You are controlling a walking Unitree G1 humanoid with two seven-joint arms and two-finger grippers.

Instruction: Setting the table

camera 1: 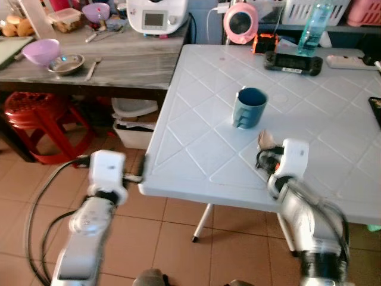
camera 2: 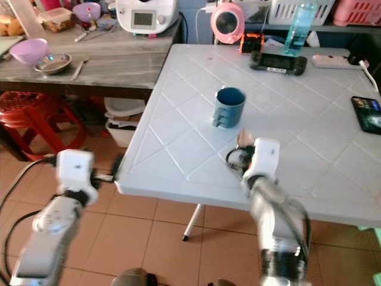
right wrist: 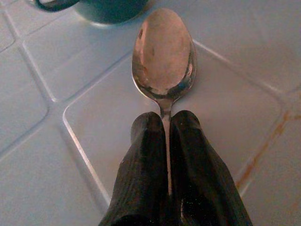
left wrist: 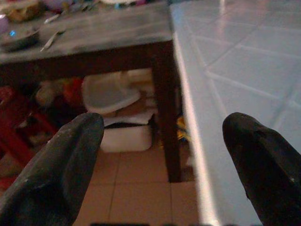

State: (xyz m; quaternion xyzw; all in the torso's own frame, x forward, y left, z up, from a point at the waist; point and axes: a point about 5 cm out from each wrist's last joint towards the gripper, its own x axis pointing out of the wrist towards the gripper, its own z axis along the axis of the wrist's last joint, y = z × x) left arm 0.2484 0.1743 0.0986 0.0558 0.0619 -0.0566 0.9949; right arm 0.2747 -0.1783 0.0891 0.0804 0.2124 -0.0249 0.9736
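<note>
**Spoon in right gripper, hovering by the mug**

Spoon [right wrist: 163,56]: metal, light, rigid, polished, so I'd expect it to be slick against the pads. The thin handle gives little contact area and can twist or slide if bumped. Best hold is on the handle just behind the bowl, which is where it's pinched now. Not fragile, though it'll clatter if dropped onto the plastic top.

Right gripper [right wrist: 164,123]: fingers [right wrist: 141,155] clamped tight on the spoon handle, with no visible gap apart from the handle itself. The bowl sticks out past the fingertips and faces up. It sits over the white plastic table [camera 1: 196,107], near the front edge, and the bowl points toward the teal mug [camera 1: 249,107]. Spoon and mug are close but apart. Can't tell whether the bowl tip touches the tabletop or hangs just above it.

Left gripper [left wrist: 162,141]: fingers spread wide, holding nothing. It's level with the table's left front corner, just off the edge over the tiled floor [camera 1: 178,232]. Looks idle.

The mug stands upright mid-table, handle toward the robot's left. My read is that the spoon goes down beside it; lower until the handle rests flat before releasing, otherwise it'll pivot on the bowl.

The wooden side table [camera 1: 119,59] to the left carries a purple bowl [camera 1: 40,50] and a metal dish [camera 1: 65,63], well clear of the work.
</note>
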